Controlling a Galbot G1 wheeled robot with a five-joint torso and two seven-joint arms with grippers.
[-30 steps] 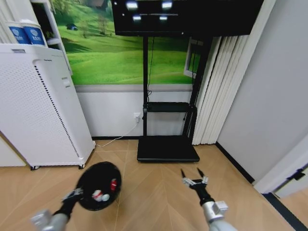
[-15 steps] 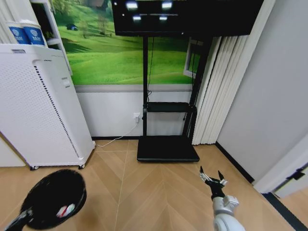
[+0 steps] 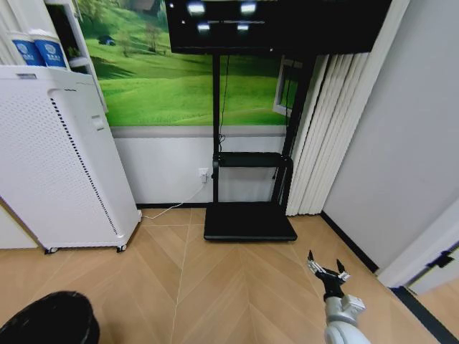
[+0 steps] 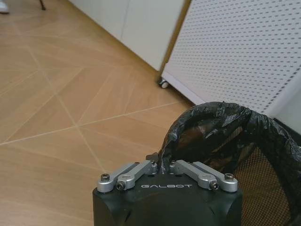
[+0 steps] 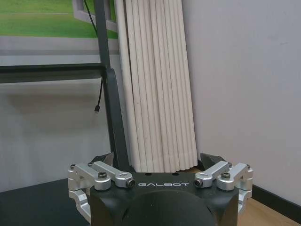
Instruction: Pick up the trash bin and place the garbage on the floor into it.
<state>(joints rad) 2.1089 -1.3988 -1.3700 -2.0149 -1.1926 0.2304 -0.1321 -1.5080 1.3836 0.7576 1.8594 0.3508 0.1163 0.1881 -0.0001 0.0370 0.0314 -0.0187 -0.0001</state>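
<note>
— Low at our left, where's the trash bin (image 3: 49, 319)?
— Over the floor (image 3: 215, 287); our left gripper (image 4: 162, 165) pinches its lined rim.
— And our right gripper (image 3: 327, 271)?
— Jaws spread, empty, raised.

Each hand (image 5: 160, 162) has a black body marked GALBOT, silver screwed linkages and black fingertips.

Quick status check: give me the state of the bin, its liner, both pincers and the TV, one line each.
trash bin: upright, lined, held by its rim near the floor.
black liner: folded over the bin rim, pinched by the left pincer.
left pincer: shut on the bin's lined rim.
right pincer: open, empty, raised off the floor.
TV screen: dark, reflecting ceiling lights.
</note>
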